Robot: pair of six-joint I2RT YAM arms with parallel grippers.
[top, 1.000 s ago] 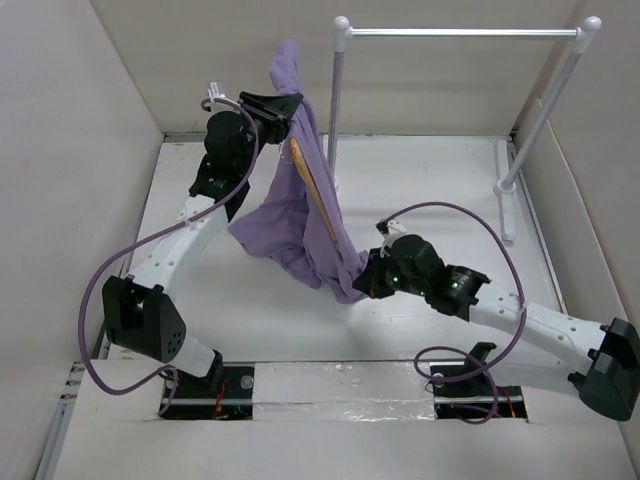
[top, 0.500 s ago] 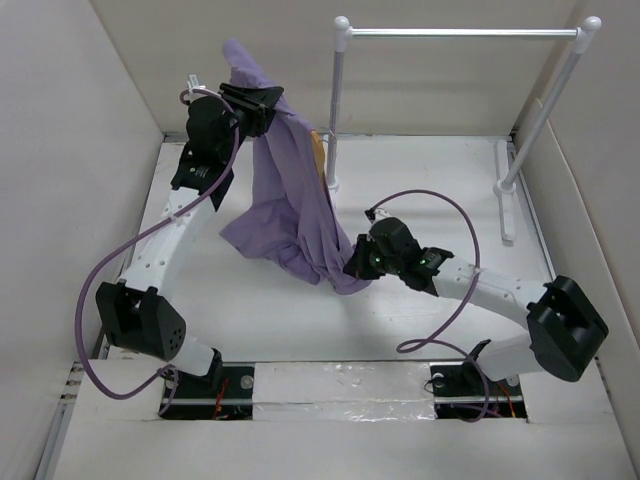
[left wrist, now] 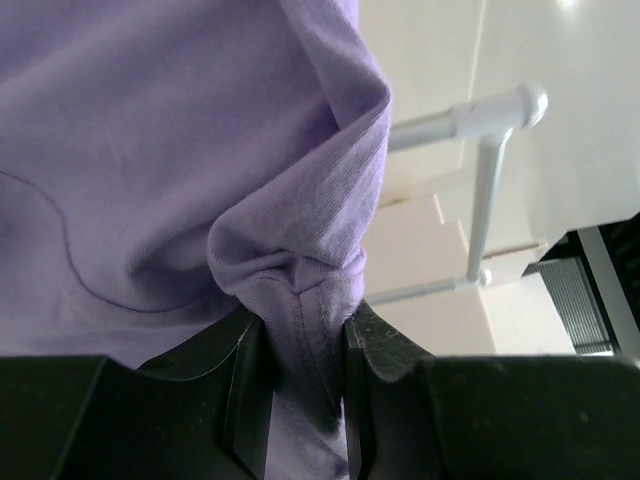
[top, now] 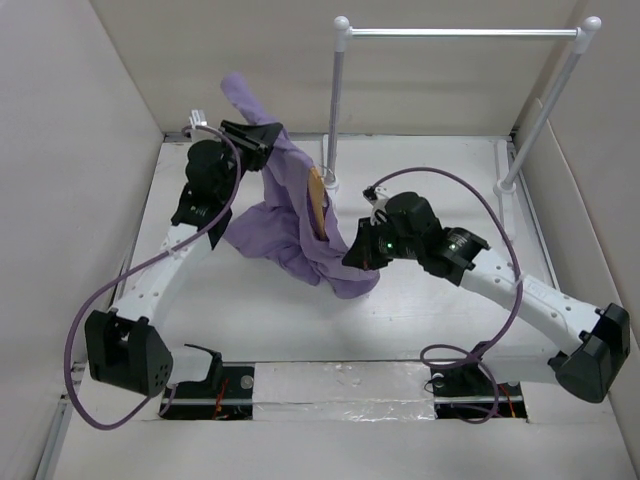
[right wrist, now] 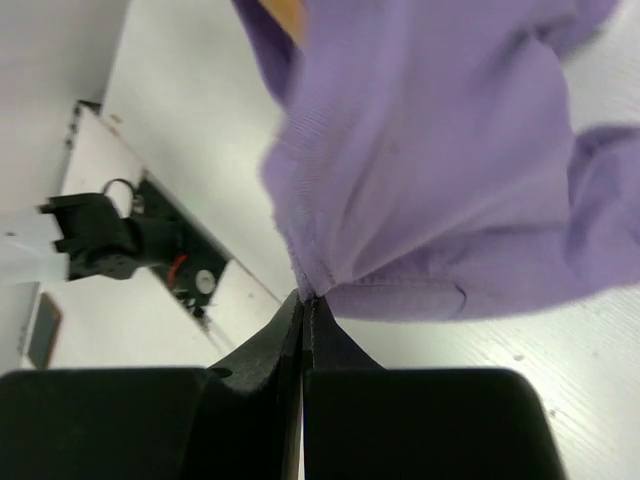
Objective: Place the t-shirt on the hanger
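Your left claw (left wrist: 297,335) is closed to a narrow gap on a bunched fold of the t-shirt (left wrist: 180,150). The shirt is soft lavender fine-rib knit, and a stitched seam runs down between the black fingers. Your right claw (right wrist: 303,300) has its jaws fully together, pinching a stitched hem edge, and the cloth fans up and away from its tip.

Only the top view shows the whole drape. The shirt hangs from the left claw (top: 262,135), which is raised, and sags in folds across to the right claw (top: 358,255), which is low over the white table (top: 430,180).

The hanger (top: 317,200), a flat light-brown wooden strip, sits against the cloth between the two claws; its hook can't be made out. The right wrist view catches only an orange-brown sliver (right wrist: 285,12) of it above the claw.

The left wrist view shows the clothes rail (left wrist: 490,170), made of white tubes with rounded joints, past the cloth. From the top it stands behind the right claw.
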